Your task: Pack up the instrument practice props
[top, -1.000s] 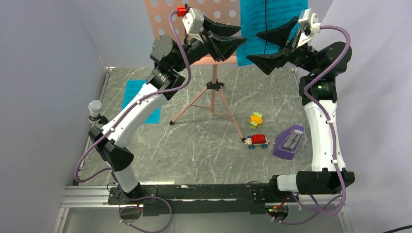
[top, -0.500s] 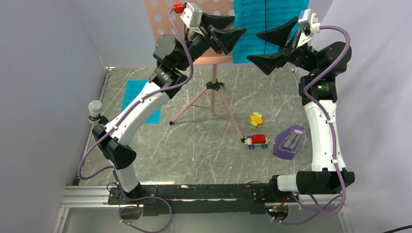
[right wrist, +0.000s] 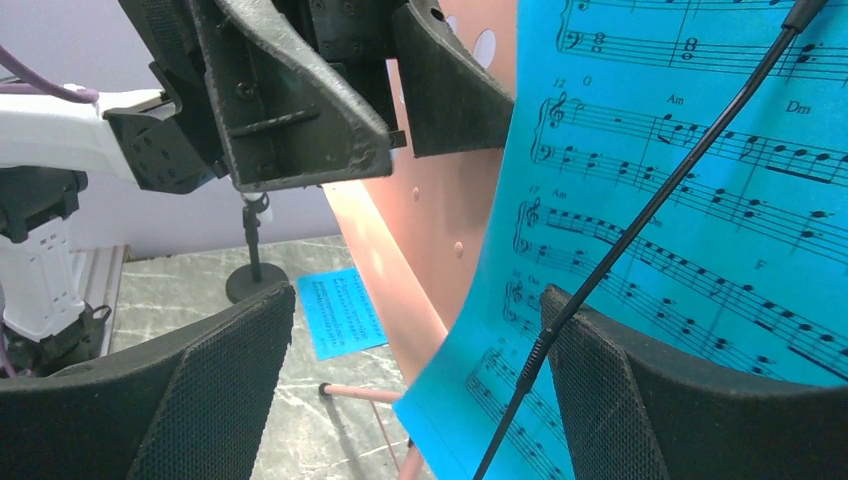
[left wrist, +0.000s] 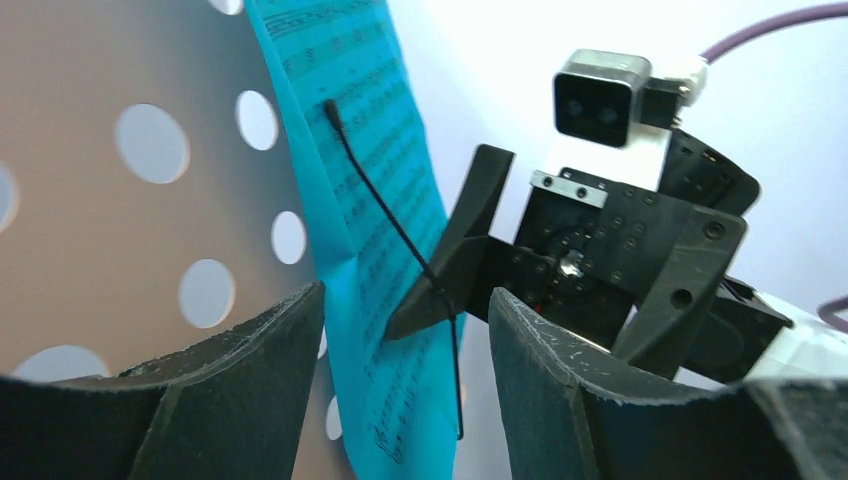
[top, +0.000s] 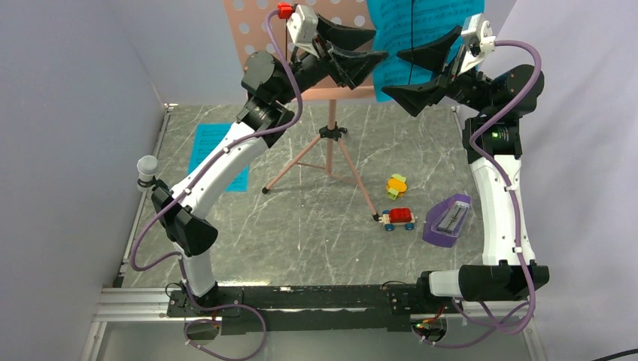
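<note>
The salmon-pink music stand (top: 256,30) stands at the back of the table on its tripod (top: 331,143). A cyan sheet-music page (top: 399,30) hangs on its perforated desk under a black wire clip. My left gripper (top: 380,43) is open at the page's left edge, and the page (left wrist: 370,150) shows between its jaws (left wrist: 403,300). My right gripper (top: 391,73) is open in front of the page. The page's lower corner (right wrist: 680,200) lies between its jaws (right wrist: 418,300). A second cyan page (top: 203,143) lies flat at the left. The purple metronome (top: 447,221) sits at the right.
A red toy car (top: 399,218) and a small yellow-orange toy (top: 396,185) lie beside a tripod foot, left of the metronome. A small white-capped post (top: 147,169) stands at the table's left edge. Grey walls enclose the left, back and right.
My left gripper has stayed at the cyan page's left edge. The page has shifted and tilted a little. The right arm has not moved.
</note>
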Controlling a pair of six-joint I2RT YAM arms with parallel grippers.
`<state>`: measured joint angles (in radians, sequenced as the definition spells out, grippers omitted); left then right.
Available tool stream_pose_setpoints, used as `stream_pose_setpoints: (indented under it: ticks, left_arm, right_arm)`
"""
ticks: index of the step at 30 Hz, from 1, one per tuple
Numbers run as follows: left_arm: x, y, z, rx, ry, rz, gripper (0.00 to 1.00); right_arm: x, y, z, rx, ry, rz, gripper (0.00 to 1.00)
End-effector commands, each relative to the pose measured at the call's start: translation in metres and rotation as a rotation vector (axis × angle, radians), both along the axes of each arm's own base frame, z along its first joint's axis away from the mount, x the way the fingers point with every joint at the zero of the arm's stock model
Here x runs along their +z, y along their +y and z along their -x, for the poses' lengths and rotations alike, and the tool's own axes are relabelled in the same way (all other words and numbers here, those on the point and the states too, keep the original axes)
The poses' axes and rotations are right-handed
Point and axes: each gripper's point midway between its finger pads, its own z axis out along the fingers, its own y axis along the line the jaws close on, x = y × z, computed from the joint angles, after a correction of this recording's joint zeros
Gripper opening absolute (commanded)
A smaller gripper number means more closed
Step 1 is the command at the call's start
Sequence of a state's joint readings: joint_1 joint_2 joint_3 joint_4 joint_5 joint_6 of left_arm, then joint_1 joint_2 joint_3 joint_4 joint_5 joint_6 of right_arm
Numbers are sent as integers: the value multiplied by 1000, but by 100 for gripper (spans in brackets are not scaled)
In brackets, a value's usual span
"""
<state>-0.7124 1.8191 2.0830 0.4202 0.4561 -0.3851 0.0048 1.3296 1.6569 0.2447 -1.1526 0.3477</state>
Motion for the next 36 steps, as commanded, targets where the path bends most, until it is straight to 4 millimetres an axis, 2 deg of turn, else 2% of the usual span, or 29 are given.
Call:
stream_pose_setpoints:
  ticks: [1, 4, 8, 13, 17, 24, 27, 30, 36]
  left_arm:
    - [23, 1, 38, -121, -130, 15, 65]
    - [26, 3, 29, -76, -111, 38, 66]
    - [37, 18, -9, 94, -27, 145, 68]
    - [50, 20, -18, 164, -76, 201, 73]
    - [47, 11, -7, 105, -117, 170, 70]
    - [26, -10, 40, -156, -169, 40, 65]
    - [19, -13, 41, -184, -150, 25, 62]
    - [19, -13, 28, -143, -87, 53, 62]
    - [29, 9, -29, 112, 96, 208, 71]
  right_arm:
    - [8, 2, 11, 23, -67, 18, 92]
    - [7, 3, 11, 22, -63, 18, 92]
    - [7, 2, 11, 12, -57, 18, 92]
    - [4, 2, 14, 11, -51, 22, 92]
    - [3, 2, 14, 12, -45, 20, 92]
    - [3, 3, 8, 11, -42, 16, 92]
    - [3, 4, 6, 16, -41, 17, 92]
    - [4, 6, 6, 20, -41, 18, 92]
    - [3, 8, 5, 20, -45, 19, 92]
